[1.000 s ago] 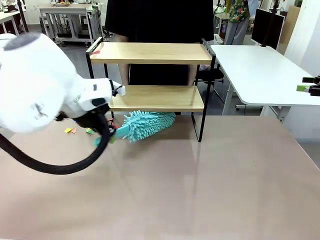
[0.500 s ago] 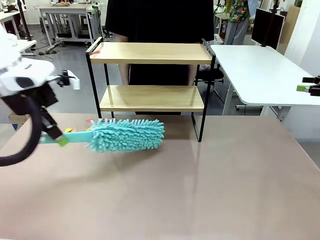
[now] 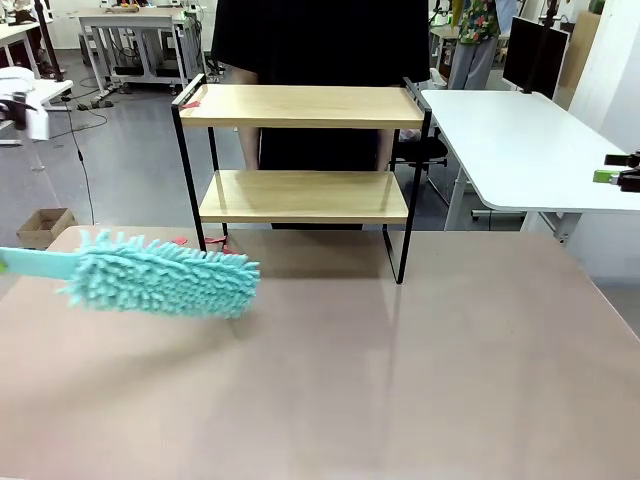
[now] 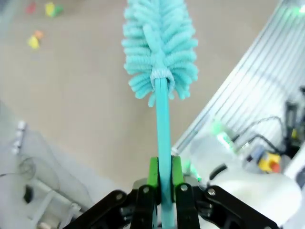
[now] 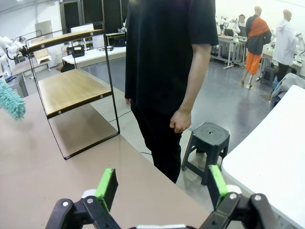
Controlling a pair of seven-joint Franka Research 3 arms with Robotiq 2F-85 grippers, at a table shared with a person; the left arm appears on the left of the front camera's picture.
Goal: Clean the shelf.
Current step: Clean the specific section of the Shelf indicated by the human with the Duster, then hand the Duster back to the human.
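Duster has swung out from under the shelf (upper-mid frame, back of table) to far left w/ left tool clamped on its handle, right tool wide open, empty — underside pass prob. done.

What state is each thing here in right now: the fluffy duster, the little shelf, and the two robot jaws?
Duster: held by its handle, fluffy head well above the tabletop, left of the shelf.
Shelf: upright at the table's far edge, both boards bare.
Left gripper: jaws shut on the duster's handle.
Right gripper: jaws wide open, holding nothing.
Person: standing behind the shelf, arms down.
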